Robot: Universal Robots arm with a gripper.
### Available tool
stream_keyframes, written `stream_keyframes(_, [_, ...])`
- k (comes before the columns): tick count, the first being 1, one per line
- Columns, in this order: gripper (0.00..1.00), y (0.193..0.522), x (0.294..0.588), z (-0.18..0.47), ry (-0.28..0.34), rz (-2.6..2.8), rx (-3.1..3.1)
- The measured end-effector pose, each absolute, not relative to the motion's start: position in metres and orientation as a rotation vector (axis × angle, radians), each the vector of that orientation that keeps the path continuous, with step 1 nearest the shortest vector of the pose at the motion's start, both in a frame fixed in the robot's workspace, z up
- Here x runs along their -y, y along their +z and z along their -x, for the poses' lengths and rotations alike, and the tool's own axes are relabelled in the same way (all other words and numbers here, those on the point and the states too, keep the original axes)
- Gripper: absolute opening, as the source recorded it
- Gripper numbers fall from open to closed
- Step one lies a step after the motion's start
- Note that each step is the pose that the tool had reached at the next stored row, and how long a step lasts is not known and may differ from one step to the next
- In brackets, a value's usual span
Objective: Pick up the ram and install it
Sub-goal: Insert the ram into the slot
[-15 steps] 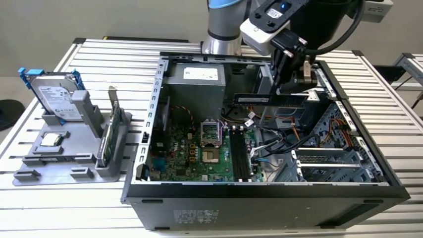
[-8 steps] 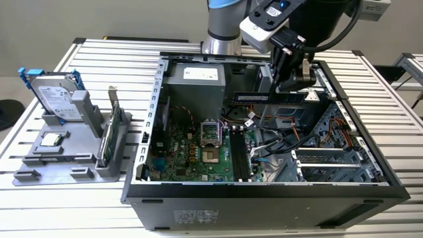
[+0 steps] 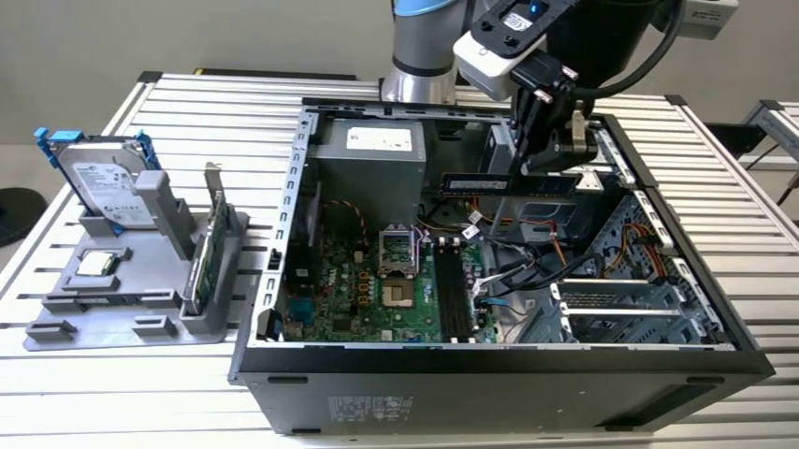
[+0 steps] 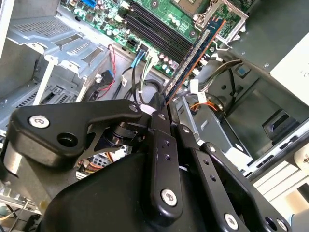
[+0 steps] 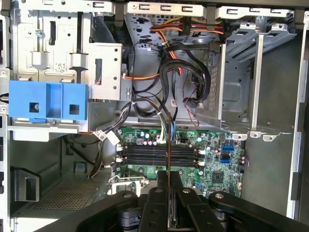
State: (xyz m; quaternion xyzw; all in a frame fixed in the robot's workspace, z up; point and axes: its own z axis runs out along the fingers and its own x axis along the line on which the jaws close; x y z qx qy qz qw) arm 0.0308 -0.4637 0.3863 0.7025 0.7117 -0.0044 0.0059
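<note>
- The gripper [image 3: 545, 171] hangs over the open computer case [image 3: 500, 379], which lies on its side on a slatted metal table [image 3: 187, 94].
- Its two black fingers are clamped on the ram [image 3: 489, 183], gripping the stick near its middle. The stick reaches out toward the exterior view's left and right.
- The ram is held level and on edge in the air above the case interior, near the grey power supply [image 3: 372, 154]. It is not seated in any slot.
- In the second wrist view the ram [image 4: 197, 54] stands out from the closed gripper [image 4: 165, 104] and runs crosswise to the black memory slots [image 4: 155, 30].
- In the first wrist view the ram [image 5: 168, 159] shows edge-on as a thin line rising from the gripper [image 5: 169, 187], crossing in front of the slots [image 5: 157, 153] on the green motherboard [image 5: 217, 169].
- In the exterior view the slots [image 3: 452, 297] lie on the motherboard [image 3: 355, 299], below the ram and well apart from it.
- On the exterior view's left a grey holder [image 3: 125, 313] stands on the table beside the case. It carries a silver hard drive [image 3: 107, 187], a green card with a metal bracket [image 3: 206, 251] and a small square chip [image 3: 100, 265].
</note>
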Motion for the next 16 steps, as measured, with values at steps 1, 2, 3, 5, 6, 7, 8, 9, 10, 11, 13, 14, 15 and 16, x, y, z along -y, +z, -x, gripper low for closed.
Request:
stream_keyframes(1, [0.00, 0.3863, 0.4637, -0.0308, -0.014, -2.199, -2.227])
stream_keyframes(2, [0.00, 0.3863, 0.4637, -0.0308, -0.014, -2.199, -2.227])
stream_keyframes(3, [0.00, 0.3863, 0.4637, -0.0308, -0.014, -2.199, -2.227])
stream_keyframes(5, [0.00, 0.3863, 0.4637, -0.0309, -0.014, -2.202, -2.224])
stream_keyframes(6, [0.00, 0.3863, 0.4637, -0.0309, -0.014, -2.204, -2.222])
stream_keyframes(7, [0.00, 0.3863, 0.4637, -0.0308, -0.014, -2.207, -2.220])
stream_keyframes(8, [0.00, 0.3863, 0.4637, -0.0309, -0.014, -2.210, -2.216])
stream_keyframes(9, [0.00, 0.3863, 0.4637, -0.0308, -0.014, -2.214, -2.212])
stream_keyframes(10, [0.00, 0.3863, 0.4637, -0.0308, -0.014, -2.219, -2.207])
stream_keyframes(11, [0.00, 0.3863, 0.4637, -0.0308, -0.014, -2.224, -2.202])
stream_keyframes(13, [0.00, 0.3863, 0.4637, -0.0308, -0.014, -2.235, -2.191])
stream_keyframes(14, [0.00, 0.3863, 0.4637, -0.0309, -0.014, -2.240, -2.186])
stream_keyframes(15, [0.00, 0.3863, 0.4637, -0.0309, -0.014, -2.246, -2.180])
stream_keyframes(16, [0.00, 0.3863, 0.4637, -0.0309, -0.014, -2.251, -2.175])
